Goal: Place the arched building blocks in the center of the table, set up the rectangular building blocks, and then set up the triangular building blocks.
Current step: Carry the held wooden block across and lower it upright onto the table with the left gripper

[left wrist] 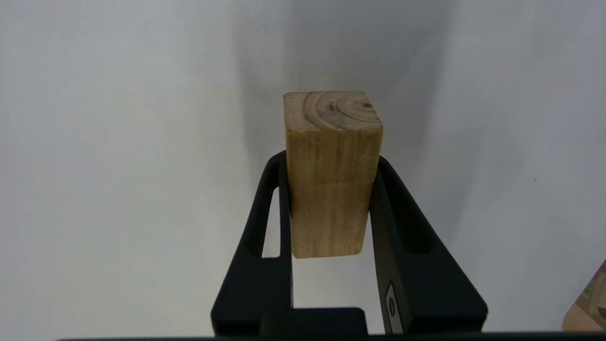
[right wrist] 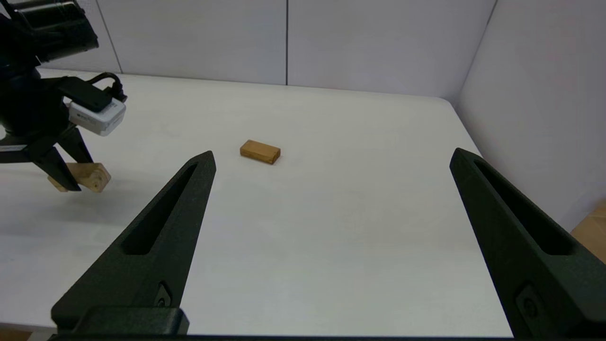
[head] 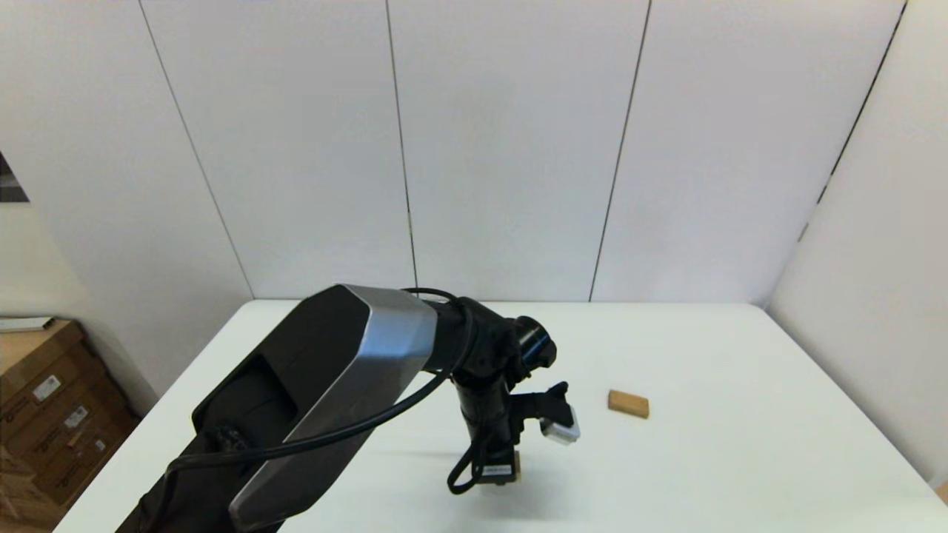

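My left gripper (left wrist: 330,163) is shut on the arched building block (left wrist: 331,175), a chunky tan wooden piece whose end grain faces the left wrist camera. Its hollow side is hidden. In the head view the left gripper (head: 498,474) hangs low over the middle of the white table (head: 703,474), with the arm covering most of the block. The rectangular building block (head: 629,404), a flat tan slab, lies flat to the right of it, also seen as the slab (right wrist: 260,152) in the right wrist view. My right gripper (right wrist: 332,155) is open and empty at the table's near right. The triangular building block is out of view.
White wall panels stand behind and to the right of the table. Cardboard boxes (head: 44,414) sit on the floor off the table's left edge. The left arm's bulky link (head: 318,400) blocks the table's near left in the head view.
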`<action>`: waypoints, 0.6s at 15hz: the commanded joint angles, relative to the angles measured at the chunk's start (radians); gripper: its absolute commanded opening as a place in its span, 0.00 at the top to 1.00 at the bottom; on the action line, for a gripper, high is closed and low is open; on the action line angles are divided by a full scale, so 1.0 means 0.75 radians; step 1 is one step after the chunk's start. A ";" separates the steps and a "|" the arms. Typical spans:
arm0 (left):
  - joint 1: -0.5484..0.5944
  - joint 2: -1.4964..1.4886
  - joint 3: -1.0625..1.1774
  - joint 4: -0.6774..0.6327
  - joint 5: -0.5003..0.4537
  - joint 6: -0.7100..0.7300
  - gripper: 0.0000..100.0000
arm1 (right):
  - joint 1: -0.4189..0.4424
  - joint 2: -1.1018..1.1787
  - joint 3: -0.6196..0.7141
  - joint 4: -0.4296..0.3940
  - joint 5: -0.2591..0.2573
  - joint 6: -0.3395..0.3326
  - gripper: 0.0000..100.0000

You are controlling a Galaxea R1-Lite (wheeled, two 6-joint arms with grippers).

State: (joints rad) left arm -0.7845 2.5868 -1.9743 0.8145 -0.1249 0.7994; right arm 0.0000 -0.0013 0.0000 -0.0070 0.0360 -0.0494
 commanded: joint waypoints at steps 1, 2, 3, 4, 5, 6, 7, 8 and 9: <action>-0.003 0.020 0.000 0.000 -0.001 0.004 1.00 | 0.000 0.002 0.000 -0.001 0.001 0.000 0.00; -0.003 0.020 0.000 0.000 -0.001 0.004 1.00 | 0.000 0.002 0.000 -0.001 0.001 -0.002 0.00; -0.003 0.022 0.000 0.000 -0.001 0.006 1.00 | 0.000 0.002 0.000 -0.001 -0.001 -0.002 0.00; -0.003 0.026 0.000 0.000 -0.001 0.006 1.00 | 0.000 0.002 0.000 -0.001 0.001 0.000 0.00; -0.005 0.028 0.000 0.002 -0.003 0.006 1.00 | 0.000 0.002 0.000 -0.001 -0.001 -0.002 0.00; -0.007 0.028 0.000 0.006 -0.003 0.006 1.00 | 0.000 0.002 0.000 -0.001 -0.001 0.000 0.00; -0.009 0.030 0.000 0.008 -0.003 0.006 1.00 | 0.000 0.002 0.000 -0.001 0.001 0.000 0.00; -0.009 0.030 0.000 0.008 -0.003 0.004 1.00 | 0.000 0.002 0.000 -0.001 0.001 0.000 0.00; -0.009 0.030 0.000 0.006 -0.003 0.004 1.00 | 0.000 0.002 0.000 -0.001 0.001 0.000 0.00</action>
State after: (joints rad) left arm -0.7913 2.6083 -1.9743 0.8153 -0.1268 0.7981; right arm 0.0000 -0.0013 0.0000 -0.0070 0.0355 -0.0489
